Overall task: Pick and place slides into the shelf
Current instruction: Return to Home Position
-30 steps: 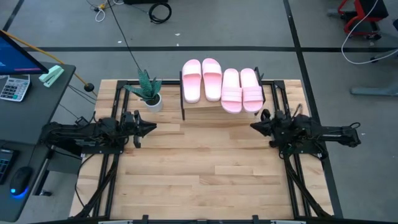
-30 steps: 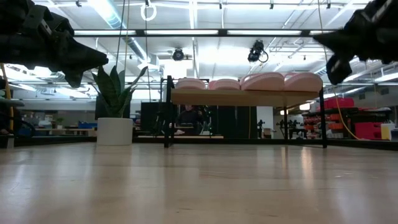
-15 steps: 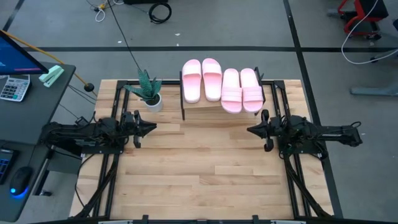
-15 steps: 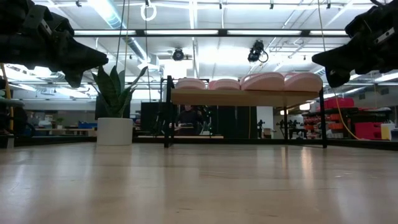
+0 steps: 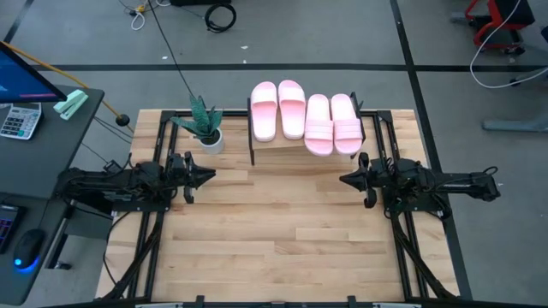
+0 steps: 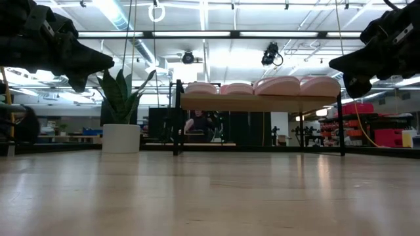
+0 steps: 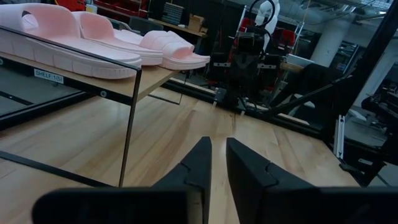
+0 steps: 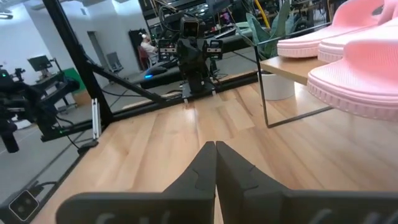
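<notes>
Several pale pink slides [image 5: 305, 117] lie side by side, soles down, on the wood top of the shelf [image 5: 278, 147] at the table's far middle; the low view shows them in a row [image 6: 262, 86] on the plank [image 6: 259, 103]. My left gripper [image 5: 211, 176] hovers level at the table's left, pointing toward the middle, its fingers [image 7: 217, 163] a narrow gap apart with nothing between them. My right gripper [image 5: 342, 180] hovers level at the table's right, facing it, shut [image 8: 216, 149] and empty. Both stand nearer than the shelf, clear of it.
A potted plant [image 5: 205, 128] in a white pot stands left of the shelf. A desk with a calculator [image 5: 19, 120] lies beyond the table's left edge. Bare wood tabletop [image 5: 282, 222] spreads between the grippers and toward the near edge. A person [image 6: 200, 124] shows in the room behind.
My right gripper has rolled about its own line and tipped down to level at the table's right, staying shut. The slides and the shelf have kept still.
</notes>
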Controlling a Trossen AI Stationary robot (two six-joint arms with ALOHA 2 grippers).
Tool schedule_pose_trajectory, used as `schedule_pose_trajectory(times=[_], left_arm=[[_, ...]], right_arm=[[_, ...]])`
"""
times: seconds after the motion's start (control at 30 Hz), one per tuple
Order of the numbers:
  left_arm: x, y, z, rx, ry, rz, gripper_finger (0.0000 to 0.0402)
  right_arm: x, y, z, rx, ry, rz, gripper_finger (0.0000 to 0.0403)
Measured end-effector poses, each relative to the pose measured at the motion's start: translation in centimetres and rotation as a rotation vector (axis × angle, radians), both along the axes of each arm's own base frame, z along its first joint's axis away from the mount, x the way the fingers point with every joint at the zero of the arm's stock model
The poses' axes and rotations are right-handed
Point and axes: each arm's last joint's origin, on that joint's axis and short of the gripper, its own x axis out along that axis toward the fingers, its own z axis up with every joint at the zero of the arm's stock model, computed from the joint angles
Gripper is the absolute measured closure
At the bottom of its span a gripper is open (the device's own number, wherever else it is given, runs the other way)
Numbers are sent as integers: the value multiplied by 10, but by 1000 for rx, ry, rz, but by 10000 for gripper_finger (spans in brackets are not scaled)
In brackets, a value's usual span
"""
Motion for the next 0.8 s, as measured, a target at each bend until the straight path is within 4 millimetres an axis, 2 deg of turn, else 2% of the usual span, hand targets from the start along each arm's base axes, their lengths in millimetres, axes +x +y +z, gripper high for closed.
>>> schedule_pose_trajectory(times=[0.5,0.8], left_arm=[[0,0,0,0,0,0,338],[0,0,0,0,0,0,348]], right_arm=[[0,0,0,3,0,0,393],[0,0,0,2,1,0,393]])
